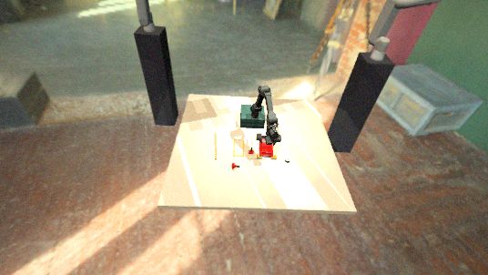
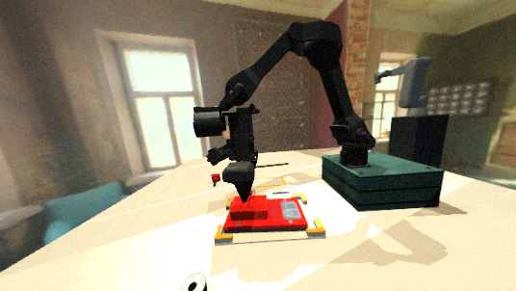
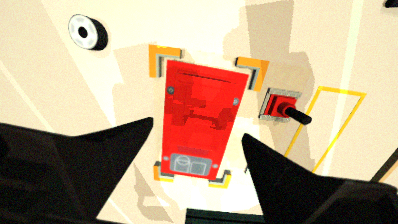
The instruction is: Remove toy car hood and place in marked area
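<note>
The black gripper point(image 1: 274, 139) point(image 2: 245, 198) point(image 3: 198, 129) points down over a red toy car point(image 1: 266, 150) point(image 2: 274, 223) point(image 3: 202, 137), its jaws spread wide with nothing between the fingers. In the wrist view, the 2 fingertips appear on either side of the car's body; whether either touches it cannot be told. The car lies below the jaws, framed by 4 yellow-and-gray corner brackets point(image 2: 222, 237) point(image 3: 166, 51). A raised red block point(image 2: 248, 207) tops 1 end of the car, under the visible fingertip in the exterior view, and a gray printed panel point(image 2: 290, 209) point(image 3: 190, 165) marks the other end. The hood cannot be singled out with certainty among the car's red parts.

Seen from the wrist, a small red piece with a black peg point(image 1: 250, 151) point(image 3: 281, 106) sits right of the jaws, between the car and the marked area, a yellow rectangle point(image 1: 238, 139) point(image 2: 285, 181) point(image 3: 342, 91). A black-and-white wheel point(image 1: 287, 160) point(image 2: 193, 285) point(image 3: 82, 32) rests up and left of the jaws in that view. Well apart from the jaws, a 2nd red piece point(image 1: 234, 167) point(image 2: 215, 178) lies on the pale table point(image 1: 218, 191).
</note>
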Motion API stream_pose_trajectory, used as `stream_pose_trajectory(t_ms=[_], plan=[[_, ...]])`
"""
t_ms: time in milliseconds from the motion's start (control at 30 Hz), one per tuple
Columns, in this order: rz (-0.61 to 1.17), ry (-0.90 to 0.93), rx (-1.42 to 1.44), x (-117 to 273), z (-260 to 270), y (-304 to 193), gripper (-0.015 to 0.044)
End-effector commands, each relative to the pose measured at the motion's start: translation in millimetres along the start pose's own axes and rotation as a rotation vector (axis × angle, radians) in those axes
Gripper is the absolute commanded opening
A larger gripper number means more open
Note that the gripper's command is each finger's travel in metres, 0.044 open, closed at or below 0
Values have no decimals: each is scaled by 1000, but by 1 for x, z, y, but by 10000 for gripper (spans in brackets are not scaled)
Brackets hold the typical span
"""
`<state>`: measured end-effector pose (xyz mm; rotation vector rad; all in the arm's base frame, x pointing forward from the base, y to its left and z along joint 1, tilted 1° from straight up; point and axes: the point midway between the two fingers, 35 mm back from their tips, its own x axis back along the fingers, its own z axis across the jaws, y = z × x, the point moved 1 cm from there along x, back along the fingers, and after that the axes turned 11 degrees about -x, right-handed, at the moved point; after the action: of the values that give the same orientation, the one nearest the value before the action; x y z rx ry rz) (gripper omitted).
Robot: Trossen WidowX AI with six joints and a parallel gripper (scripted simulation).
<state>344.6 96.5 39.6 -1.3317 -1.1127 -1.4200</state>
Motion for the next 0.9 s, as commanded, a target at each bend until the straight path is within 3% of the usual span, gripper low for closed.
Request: stream_pose_trajectory(t_ms=[0, 867], plan=[[2, -5, 3, -4, -1, -1, 440], [3, -5, 3, -22, -1, -2, 440]])
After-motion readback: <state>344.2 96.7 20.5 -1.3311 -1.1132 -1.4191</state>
